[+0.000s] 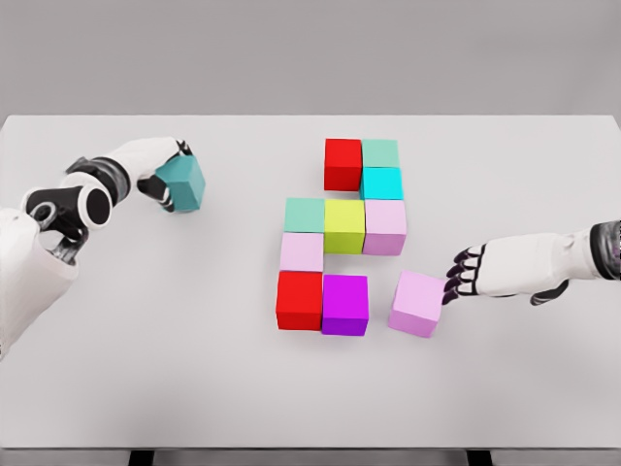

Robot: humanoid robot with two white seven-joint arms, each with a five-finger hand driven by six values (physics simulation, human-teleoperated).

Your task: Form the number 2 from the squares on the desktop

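The white left arm is bending in from the left, its hand [167,182] clasping something; the right hand [466,275] is reaching leftward, dark fingers curling.

White smooth-shelled arms with black joints; left hand [167,181] and right hand [466,274] black-fingered.

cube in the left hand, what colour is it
Teal. The cube in the left hand shows best in the head view, the only view given.
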